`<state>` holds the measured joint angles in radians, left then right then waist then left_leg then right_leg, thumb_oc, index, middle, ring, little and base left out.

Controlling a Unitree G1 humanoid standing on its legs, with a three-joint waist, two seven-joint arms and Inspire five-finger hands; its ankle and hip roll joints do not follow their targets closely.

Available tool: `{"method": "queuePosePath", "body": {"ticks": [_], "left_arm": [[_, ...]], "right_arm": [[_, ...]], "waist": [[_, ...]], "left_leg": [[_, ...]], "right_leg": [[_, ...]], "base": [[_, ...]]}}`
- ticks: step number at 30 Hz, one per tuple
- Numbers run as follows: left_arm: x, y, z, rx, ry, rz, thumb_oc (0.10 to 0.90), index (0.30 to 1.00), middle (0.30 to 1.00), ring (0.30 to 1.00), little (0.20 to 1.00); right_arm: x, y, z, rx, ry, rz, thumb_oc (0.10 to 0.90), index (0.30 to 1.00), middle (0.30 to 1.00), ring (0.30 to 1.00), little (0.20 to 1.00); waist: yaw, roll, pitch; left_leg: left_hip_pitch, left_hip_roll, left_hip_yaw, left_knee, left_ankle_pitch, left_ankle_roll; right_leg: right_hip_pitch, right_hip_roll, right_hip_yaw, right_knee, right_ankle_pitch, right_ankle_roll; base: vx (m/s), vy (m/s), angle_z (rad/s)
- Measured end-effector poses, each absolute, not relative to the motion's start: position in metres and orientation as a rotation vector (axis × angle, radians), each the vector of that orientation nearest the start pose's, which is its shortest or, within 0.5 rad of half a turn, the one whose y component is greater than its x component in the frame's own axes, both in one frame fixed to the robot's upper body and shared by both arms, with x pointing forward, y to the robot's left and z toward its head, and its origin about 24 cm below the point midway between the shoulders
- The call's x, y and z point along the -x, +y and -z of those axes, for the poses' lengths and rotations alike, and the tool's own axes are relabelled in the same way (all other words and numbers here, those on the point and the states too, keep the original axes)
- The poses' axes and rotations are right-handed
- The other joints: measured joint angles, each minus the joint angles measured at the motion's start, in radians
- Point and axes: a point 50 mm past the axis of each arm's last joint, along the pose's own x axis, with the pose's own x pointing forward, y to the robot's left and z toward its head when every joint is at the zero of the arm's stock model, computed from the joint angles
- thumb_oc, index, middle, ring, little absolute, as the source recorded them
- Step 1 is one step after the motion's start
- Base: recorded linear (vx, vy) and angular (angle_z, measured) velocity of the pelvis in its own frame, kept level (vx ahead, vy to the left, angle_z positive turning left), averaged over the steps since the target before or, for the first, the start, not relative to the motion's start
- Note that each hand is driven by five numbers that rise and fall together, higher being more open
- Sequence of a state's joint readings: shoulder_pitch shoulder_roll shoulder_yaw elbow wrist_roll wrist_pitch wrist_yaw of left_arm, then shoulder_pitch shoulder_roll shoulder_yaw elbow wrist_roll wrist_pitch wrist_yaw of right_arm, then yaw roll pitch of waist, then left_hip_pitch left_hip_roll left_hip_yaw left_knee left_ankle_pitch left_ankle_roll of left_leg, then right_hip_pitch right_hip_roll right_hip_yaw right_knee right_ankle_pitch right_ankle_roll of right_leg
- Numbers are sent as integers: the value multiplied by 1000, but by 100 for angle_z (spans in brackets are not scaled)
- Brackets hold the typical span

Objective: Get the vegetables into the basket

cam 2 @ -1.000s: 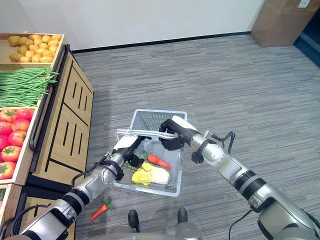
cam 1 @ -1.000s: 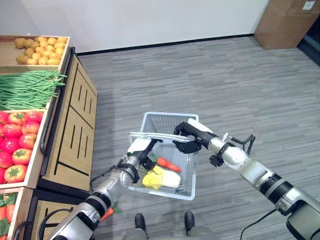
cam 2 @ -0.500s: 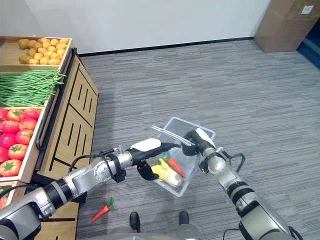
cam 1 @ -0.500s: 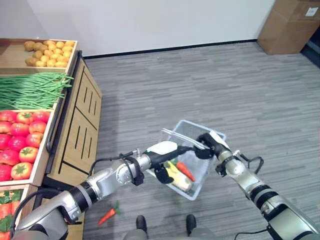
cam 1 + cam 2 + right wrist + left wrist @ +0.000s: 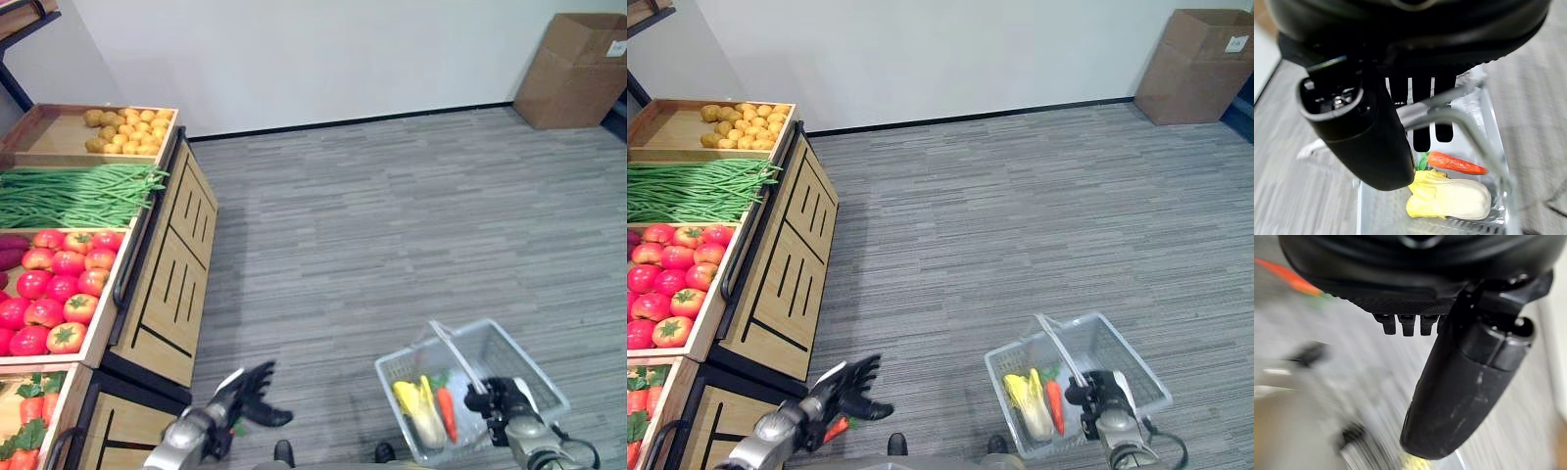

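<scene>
The right hand (image 5: pixel 497 398) curls round the handles of the wire basket (image 5: pixel 537 377), which holds a Chinese cabbage (image 5: pixel 420 413) and a carrot (image 5: pixel 446 412). The left hand (image 5: pixel 848 386) hangs spread, empty, above what looks like another carrot (image 5: pixel 835 429) on the floor.

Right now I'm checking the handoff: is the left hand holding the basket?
No: the left hand hangs open over the floor, while the right hand alone grips the basket.

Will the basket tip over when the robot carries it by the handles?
Probably a little: the basket hangs from two thin handles in the right robot hand. The cabbage and carrot lie at one end, so that end may sag.
</scene>
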<state>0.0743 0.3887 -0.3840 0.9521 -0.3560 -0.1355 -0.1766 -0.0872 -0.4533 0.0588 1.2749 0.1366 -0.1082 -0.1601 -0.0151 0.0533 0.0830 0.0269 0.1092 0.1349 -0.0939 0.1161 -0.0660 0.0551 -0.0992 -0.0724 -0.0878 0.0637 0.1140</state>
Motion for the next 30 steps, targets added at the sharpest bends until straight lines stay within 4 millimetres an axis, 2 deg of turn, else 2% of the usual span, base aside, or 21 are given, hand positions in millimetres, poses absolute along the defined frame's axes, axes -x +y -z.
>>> {"method": "queuePosePath", "body": {"ticks": [3,7,10,12,13,14,19,21,24,30], "left_arm": [[-89,242,149,-192,1088,99,900,1000,1000,1000,1000],[-73,239,162,-230,1175,-23,900,1000,1000,1000,1000],[-79,240,160,-339,1163,10,900,1000,1000,1000,1000],[-72,242,162,-359,1196,3,900,1000,1000,1000,1000],[-70,243,162,-388,1200,-10,900,1000,1000,1000,1000],[-61,244,163,-400,1223,-25,900,1000,1000,1000,1000],[-44,241,166,-375,1263,-57,900,1000,1000,1000,1000],[-36,239,167,-361,1284,-64,900,1000,1000,1000,1000],[-37,238,168,-352,1283,-74,900,1000,1000,1000,1000],[-37,237,168,-349,1289,-79,900,1000,1000,1000,1000]], "right_arm": [[-101,-329,123,357,1083,488,400,300,300,300,300],[-68,-327,132,231,1152,604,400,300,300,300,300],[-56,-329,134,189,1168,651,400,300,300,300,300],[-51,-330,134,172,1172,676,400,300,300,300,300],[-46,-331,134,144,1179,710,573,542,542,542,542],[-41,-331,134,139,1186,718,900,1000,1000,1000,1000],[-29,-329,136,102,1205,717,900,1000,1000,1000,1000],[-17,-326,139,86,1246,731,900,1000,1000,1000,1000],[-5,-324,140,74,1273,742,900,1000,1000,1000,1000],[-5,-328,138,51,1261,784,900,1000,1000,1000,1000]], "waist": [[-1,-9,-1],[0,-10,-62],[-2,-9,-70],[-3,-9,-72],[-2,-9,-73],[-2,-8,-74],[-1,-7,-76],[0,-7,-76],[-2,-7,-76],[-5,-8,-76]], "left_leg": [[-9,-1,-3,0,1,1],[-16,-3,-5,0,-7,-5],[-14,0,0,0,-10,-9],[-14,1,1,0,-10,-9],[-9,2,2,1,-11,-9],[-8,2,4,2,-11,-7],[-6,1,3,5,-9,-4],[1,1,2,5,-12,-6],[1,2,2,5,-15,-3],[0,3,3,5,-20,-7]], "right_leg": [[-8,-1,-3,-3,-2,-5],[-15,-3,-5,-3,-4,-3],[-14,0,-1,-4,-4,-3],[-14,1,0,-4,-4,-3],[-14,1,1,-4,-5,-3],[-14,2,3,-4,-5,-3],[-12,2,2,-4,-6,-2],[-3,1,-1,-4,-9,-4],[-4,2,-1,-4,-14,-1],[-6,3,0,-4,-18,-4]], "base": [[0,-16,3],[3,-6,2],[8,-15,-6],[4,-6,-2],[-6,-12,-3],[0,0,0],[0,0,0],[0,0,0],[0,0,0],[0,0,0]]}}
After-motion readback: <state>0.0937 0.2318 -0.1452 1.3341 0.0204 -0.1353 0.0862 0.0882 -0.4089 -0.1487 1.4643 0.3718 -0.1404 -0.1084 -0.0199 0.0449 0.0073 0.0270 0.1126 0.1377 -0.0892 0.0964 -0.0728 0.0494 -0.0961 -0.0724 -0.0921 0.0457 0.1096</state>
